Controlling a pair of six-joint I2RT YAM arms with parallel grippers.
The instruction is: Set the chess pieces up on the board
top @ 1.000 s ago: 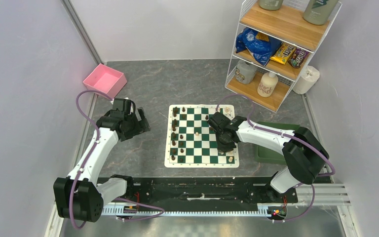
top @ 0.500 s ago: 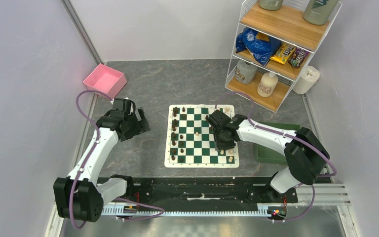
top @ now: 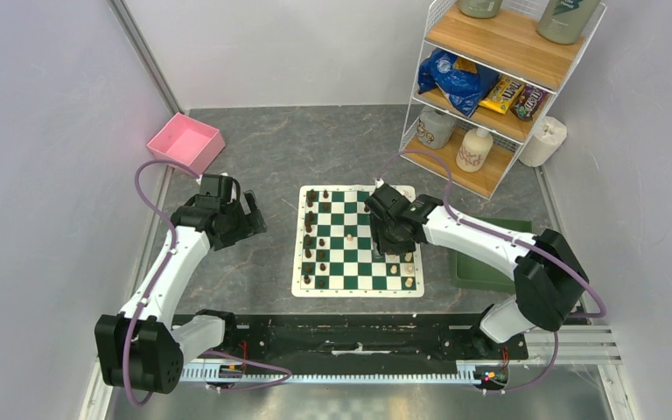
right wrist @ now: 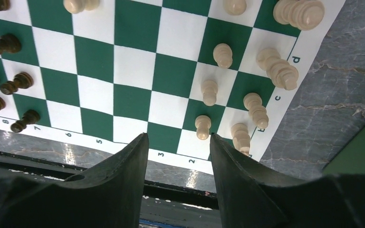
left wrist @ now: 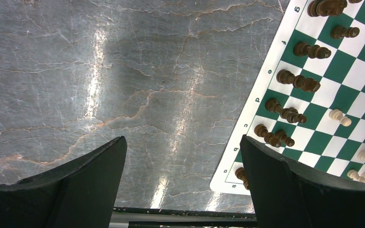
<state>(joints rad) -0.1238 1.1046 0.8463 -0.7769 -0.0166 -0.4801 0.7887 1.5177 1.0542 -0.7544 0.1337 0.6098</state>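
The green-and-white board [top: 355,291] lies mid-table. Dark chess pieces [top: 310,234] line its left two columns, and in the left wrist view they [left wrist: 285,112] stand in pairs. Pale chess pieces [right wrist: 209,92] stand in two rows along the right side, and one pale pawn [top: 348,237] stands alone mid-board. My right gripper [right wrist: 178,142] hovers open over the board's [right wrist: 133,61] right half with nothing between its fingers; a pale pawn [right wrist: 202,127] stands just beyond its tips. My left gripper [left wrist: 183,152] hangs open and empty over bare table left of the board [left wrist: 271,71].
A pink bin [top: 186,142] sits at the back left. A plain green tray [top: 481,267] lies right of the board, partly under the right arm. A wire shelf [top: 490,87] with snacks and bottles stands back right, a paper roll [top: 544,140] beside it.
My right gripper has opened and drawn back from the board's near right corner toward the far side, leaving a pale piece standing there. The left arm has not moved.
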